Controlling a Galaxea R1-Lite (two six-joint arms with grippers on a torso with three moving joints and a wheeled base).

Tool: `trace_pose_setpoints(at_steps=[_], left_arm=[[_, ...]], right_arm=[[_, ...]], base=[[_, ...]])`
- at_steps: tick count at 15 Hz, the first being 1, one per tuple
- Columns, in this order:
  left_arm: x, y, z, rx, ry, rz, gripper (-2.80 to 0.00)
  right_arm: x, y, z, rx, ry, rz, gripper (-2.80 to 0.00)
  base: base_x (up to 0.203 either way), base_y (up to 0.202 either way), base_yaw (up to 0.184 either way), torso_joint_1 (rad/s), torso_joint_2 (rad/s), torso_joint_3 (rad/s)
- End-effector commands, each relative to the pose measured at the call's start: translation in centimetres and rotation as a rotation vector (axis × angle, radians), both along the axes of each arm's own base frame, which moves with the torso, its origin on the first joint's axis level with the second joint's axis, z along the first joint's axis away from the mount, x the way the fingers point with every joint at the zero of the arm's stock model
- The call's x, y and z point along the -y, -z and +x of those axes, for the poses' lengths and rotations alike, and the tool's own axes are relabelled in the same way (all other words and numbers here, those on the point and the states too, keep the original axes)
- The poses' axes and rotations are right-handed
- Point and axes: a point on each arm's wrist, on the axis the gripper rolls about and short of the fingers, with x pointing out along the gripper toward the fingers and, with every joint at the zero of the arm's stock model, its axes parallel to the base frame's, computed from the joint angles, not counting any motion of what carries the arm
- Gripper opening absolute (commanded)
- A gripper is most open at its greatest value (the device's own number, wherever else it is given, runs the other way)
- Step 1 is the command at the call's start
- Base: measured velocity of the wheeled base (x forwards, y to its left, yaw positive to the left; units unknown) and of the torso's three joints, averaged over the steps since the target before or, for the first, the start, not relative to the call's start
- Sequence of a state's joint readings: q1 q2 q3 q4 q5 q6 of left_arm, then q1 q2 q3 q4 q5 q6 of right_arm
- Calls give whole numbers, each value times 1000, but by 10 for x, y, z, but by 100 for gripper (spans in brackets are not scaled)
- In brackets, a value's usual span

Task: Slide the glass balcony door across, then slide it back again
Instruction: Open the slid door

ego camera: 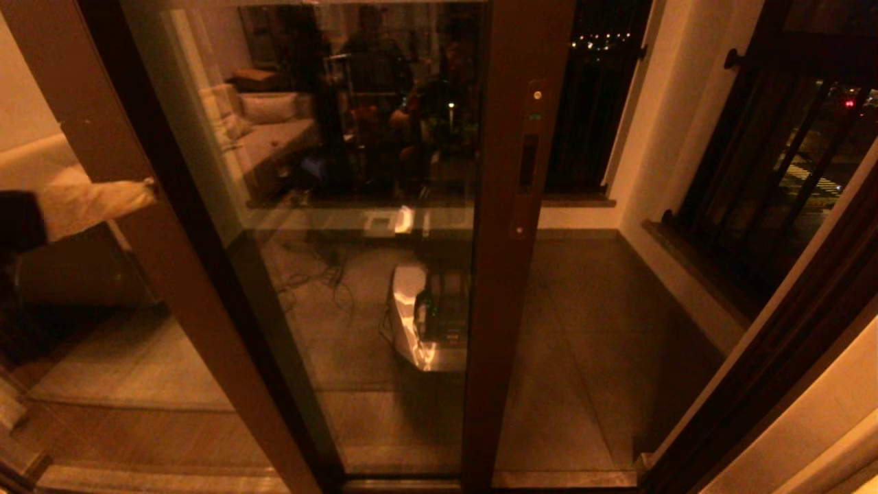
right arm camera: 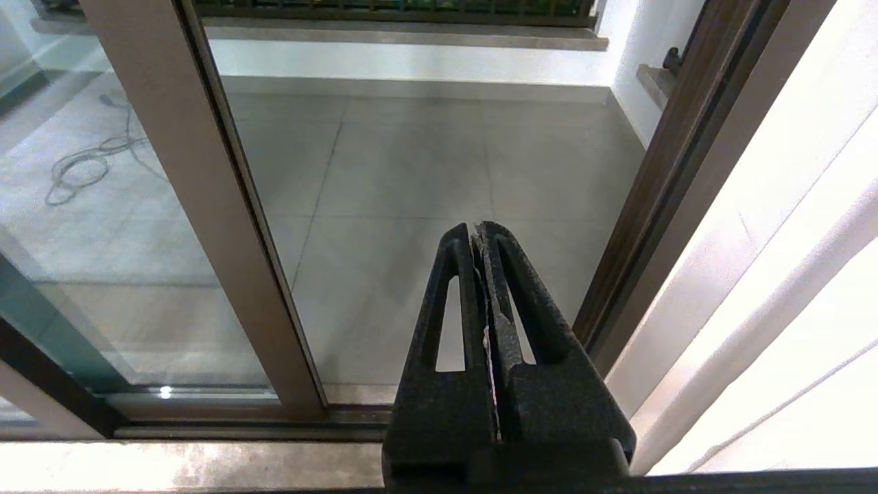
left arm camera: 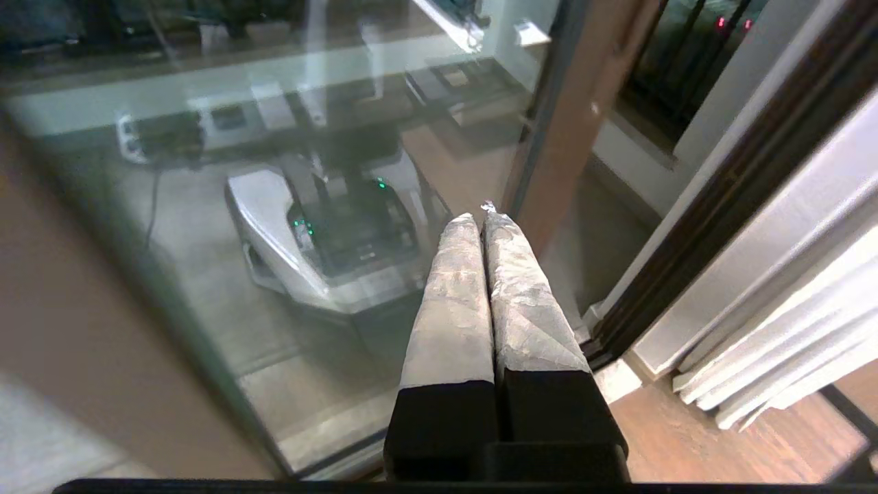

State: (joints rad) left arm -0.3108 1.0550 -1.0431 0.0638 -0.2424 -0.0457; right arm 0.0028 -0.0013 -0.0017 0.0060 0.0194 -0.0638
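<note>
Night presses on the balcony beyond the glass, its grey tiled floor point(ego camera: 583, 322) running out to a white wall and a black barred railing point(ego camera: 754, 178) with street lights behind it. Directly before me stands the glass balcony door point(ego camera: 357, 206), a tall reflective pane in a dark brown frame; its vertical stile point(ego camera: 511, 240) rises through the middle of my head view, carrying a small dark handle point(ego camera: 528, 161). The door is partly slid across: to my right of the stile the doorway lies open onto the balcony floor, bounded on the far right by the dark door jamb point(ego camera: 768, 357). In the pane I see a reflected sofa and my own base. A lighter-brown post point(ego camera: 137, 226) slants down on my left, beside the pane.

My left tool point(left arm camera: 479, 218) is raised at the far left edge of the head view, its pale wrapped fingers point(ego camera: 96, 199) pointing toward that lighter post, their tips at or just short of it; I cannot tell if they touch. From its wrist camera the two wrapped fingers are pressed together with nothing between them, facing the glass.

My right tool point(right arm camera: 478, 233) does not show in the head view. Its wrist camera shows its black fingers pressed together and empty, pointing nearly level at the open doorway, between the door's stile point(right arm camera: 206, 226) and the jamb point(right arm camera: 651, 206), clear of both.
</note>
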Motion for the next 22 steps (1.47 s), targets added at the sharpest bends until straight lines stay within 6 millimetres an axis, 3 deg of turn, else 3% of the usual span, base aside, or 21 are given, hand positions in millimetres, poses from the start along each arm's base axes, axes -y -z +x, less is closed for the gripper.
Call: trace_pose_setpoints(at_steps=[1,3,7,9,12,18,22], left_arm=[[40,-2,65,-89,16,35,-280],[78,-10,79,-85,77,34,-280],[151,-2,96,-90,179,56,-280],[185,-4,96,-45,231,29,-280],[217,6,100,0,287,67,-280],[286,29,142,98,313,58,-280],[313,44,166,193,284,-16,-280]], right_arm=[[0,0,0,-2,-1,-1,-280],[0,0,0,-2,-1,-1,-280],[0,0,0,-3,-1,-1,-280],[0,0,0,-2,-1,-1,-280],[0,0,0,-2,-1,-1,-280],[0,0,0,-2,-1,-1,-280],[0,0,0,-2,-1,-1,-280]], base=[[0,0,0,0,0,0],[0,0,0,0,0,0],[0,0,0,0,0,0],[0,0,0,0,0,0],[0,0,0,0,0,0],[0,0,0,0,0,0],[0,0,0,0,0,0]])
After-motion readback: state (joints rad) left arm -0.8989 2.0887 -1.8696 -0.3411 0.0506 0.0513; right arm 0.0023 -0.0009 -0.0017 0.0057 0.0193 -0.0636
